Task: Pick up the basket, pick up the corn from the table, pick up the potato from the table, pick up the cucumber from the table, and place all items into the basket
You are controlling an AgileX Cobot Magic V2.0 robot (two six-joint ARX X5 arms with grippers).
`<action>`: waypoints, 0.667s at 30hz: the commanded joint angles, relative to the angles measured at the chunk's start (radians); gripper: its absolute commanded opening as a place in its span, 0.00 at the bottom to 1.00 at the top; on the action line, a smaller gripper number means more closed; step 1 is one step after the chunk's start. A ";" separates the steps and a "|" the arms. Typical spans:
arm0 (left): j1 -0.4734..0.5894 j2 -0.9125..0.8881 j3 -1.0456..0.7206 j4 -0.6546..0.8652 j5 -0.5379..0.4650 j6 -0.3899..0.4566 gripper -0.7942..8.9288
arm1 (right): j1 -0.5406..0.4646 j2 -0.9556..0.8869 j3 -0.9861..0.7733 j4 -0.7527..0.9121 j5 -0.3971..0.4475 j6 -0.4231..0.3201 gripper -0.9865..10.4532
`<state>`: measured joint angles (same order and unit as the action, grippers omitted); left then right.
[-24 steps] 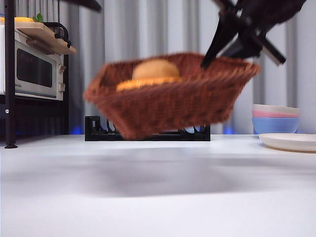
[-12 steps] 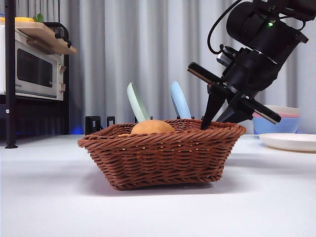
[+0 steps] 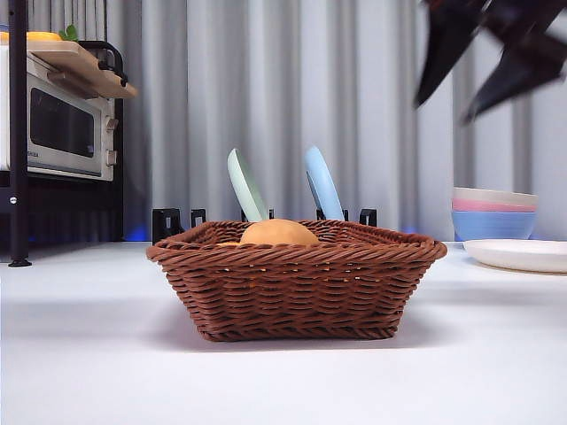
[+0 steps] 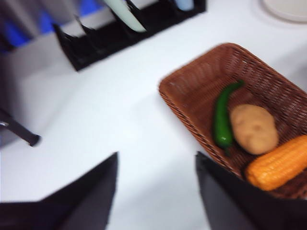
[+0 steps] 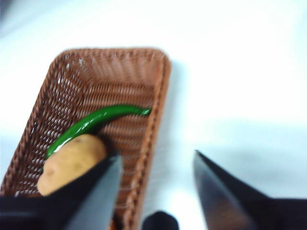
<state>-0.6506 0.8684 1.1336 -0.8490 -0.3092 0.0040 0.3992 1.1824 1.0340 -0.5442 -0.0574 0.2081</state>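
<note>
**All three veg in basket, both grippers clear – task looks done**

Wicker basket [image 3: 297,283] sits flat on the white table [image 3: 89,354], centre of the front view. Left wrist view shows the load: cucumber [image 4: 222,117] along one side, potato [image 4: 253,129] touching it, corn [image 4: 279,163] just beside the potato at the near end. Nothing of the task is loose on the table. In the front view only the potato's [image 3: 278,233] top shows over the rim.

Right gripper [image 3: 485,62] is at about 1 o'clock of the basket in the front view, high, blurred, well apart from the rim; jaws spread wide, holding nothing. Its wrist view looks down past the basket's edge at the cucumber [image 5: 93,125] and potato [image 5: 71,163]. Left gripper [image 4: 156,191] hangs above bare table beside the basket, jaws also wide apart, empty.

Judged step: final one, the put-into-basket stage, appears complete. Next move calls for nothing more than parking both arms clear without clipping the braided rim. Dish rack [image 3: 266,217] at 12 o'clock behind the basket, stacked bowls [image 3: 494,217] at 3 o'clock, microwave [image 3: 58,124] at 10 o'clock – all out of the way.
</note>
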 commanded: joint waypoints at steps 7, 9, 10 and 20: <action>0.003 -0.251 -0.206 0.117 -0.024 0.071 0.07 | 0.004 -0.285 -0.054 0.011 0.092 -0.165 0.08; 0.003 -0.328 -0.282 0.123 -0.025 0.069 0.07 | 0.004 -0.364 -0.105 0.028 0.094 -0.170 0.08; 0.002 -0.369 -0.320 0.122 -0.024 0.068 0.07 | 0.004 -0.409 -0.136 0.037 0.094 -0.174 0.08; 0.002 -0.536 -0.459 0.063 -0.002 -0.072 0.08 | 0.002 -0.694 -0.281 -0.040 0.094 0.000 0.09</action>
<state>-0.6506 0.3336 0.6796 -0.7834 -0.3115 -0.0257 0.4000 0.4858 0.7605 -0.5827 0.0303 0.1104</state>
